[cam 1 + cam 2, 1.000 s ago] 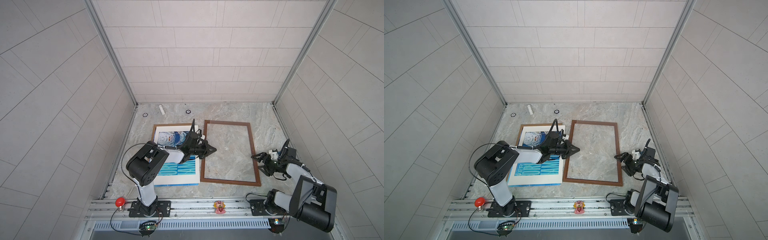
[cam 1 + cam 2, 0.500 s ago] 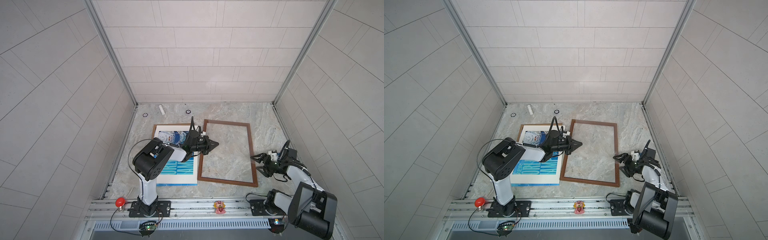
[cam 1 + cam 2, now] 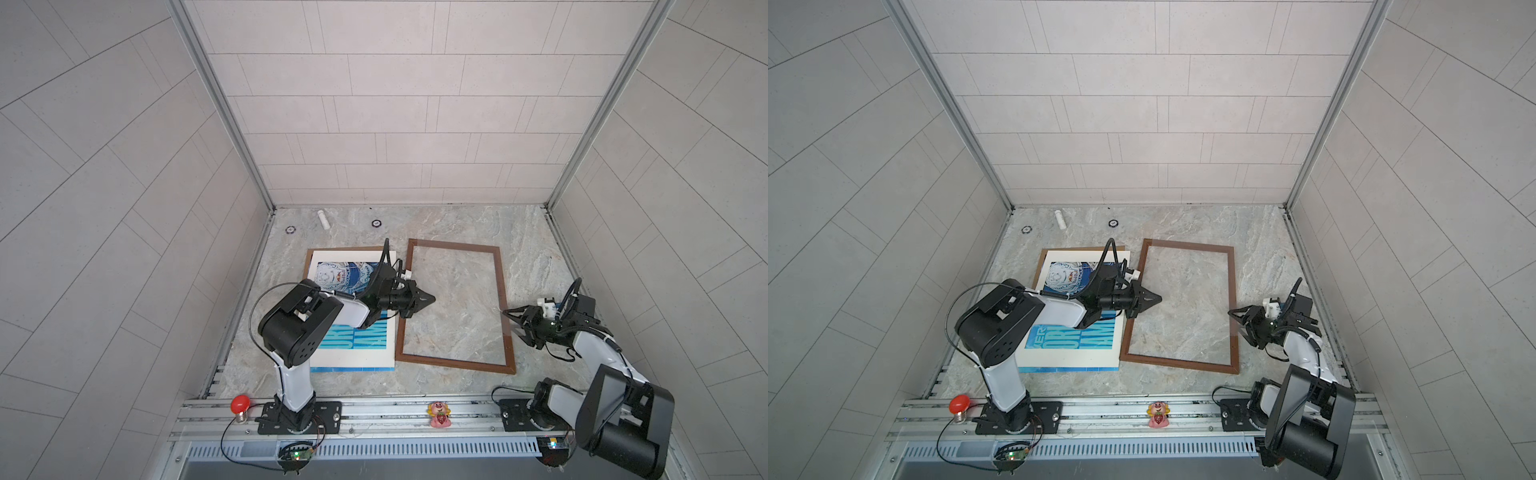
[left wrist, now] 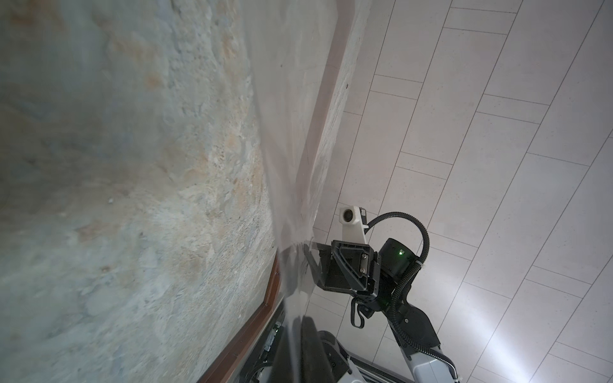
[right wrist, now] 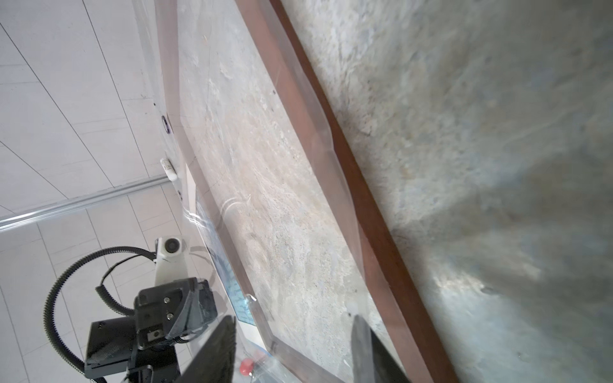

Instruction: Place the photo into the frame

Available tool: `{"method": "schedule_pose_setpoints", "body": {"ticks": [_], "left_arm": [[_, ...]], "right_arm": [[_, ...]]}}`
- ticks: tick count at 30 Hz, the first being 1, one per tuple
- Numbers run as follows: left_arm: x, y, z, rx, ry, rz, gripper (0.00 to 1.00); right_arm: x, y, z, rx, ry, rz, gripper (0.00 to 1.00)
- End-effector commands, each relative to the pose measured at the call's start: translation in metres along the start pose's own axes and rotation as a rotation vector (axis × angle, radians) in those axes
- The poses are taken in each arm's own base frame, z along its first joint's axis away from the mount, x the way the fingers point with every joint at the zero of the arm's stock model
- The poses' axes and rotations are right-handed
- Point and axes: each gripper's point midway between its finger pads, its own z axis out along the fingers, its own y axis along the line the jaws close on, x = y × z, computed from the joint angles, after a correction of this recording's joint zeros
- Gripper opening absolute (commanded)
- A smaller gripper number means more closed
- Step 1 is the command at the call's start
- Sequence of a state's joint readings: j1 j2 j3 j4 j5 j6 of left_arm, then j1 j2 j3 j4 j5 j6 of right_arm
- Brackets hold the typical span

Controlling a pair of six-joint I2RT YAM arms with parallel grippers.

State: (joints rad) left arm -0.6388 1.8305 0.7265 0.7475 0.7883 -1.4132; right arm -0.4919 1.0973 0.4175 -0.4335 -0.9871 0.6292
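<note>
Photo [image 3: 1075,345]: large teal block lettering on blue field, partly covered.
- Legible in both top views: fragments "ORL" and "AMP", side by side [image 3: 365,338].
- In a top view, smaller fragment "ER" just left of "ORL".
- Helmet [image 3: 1061,276] on print: curved band lettering and small red-yellow logo, too small to read.
- Wrist views: print lettering too blurred to read.

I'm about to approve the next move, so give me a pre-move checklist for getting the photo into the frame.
1. Photo face up: ok.
2. Photo inside frame: not ok, it lies beside it.
3. Frame flat on the table: ok.
4. Left tool shut above the frame's left rail; holding anything: cannot tell.
5. Right tool, jaws apart at the frame's right rail: ok.
</note>
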Motion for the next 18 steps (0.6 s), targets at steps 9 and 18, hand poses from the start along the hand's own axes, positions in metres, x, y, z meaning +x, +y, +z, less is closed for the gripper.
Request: {"method": "schedule_pose_setpoints", "body": {"ticks": [9,18], "left_arm": [[0.024,0.006,-0.013,-0.102,0.085,0.221,0.0],[0.023,-0.004,-0.011,-0.055,0.102,0.301,0.0]], "right_arm": [[0.015,-0.003,-0.006,0.01,-0.012,-0.066,0.14],[0.026,-0.007,0.007,0.053,0.032,-0.136,0.0]]}}
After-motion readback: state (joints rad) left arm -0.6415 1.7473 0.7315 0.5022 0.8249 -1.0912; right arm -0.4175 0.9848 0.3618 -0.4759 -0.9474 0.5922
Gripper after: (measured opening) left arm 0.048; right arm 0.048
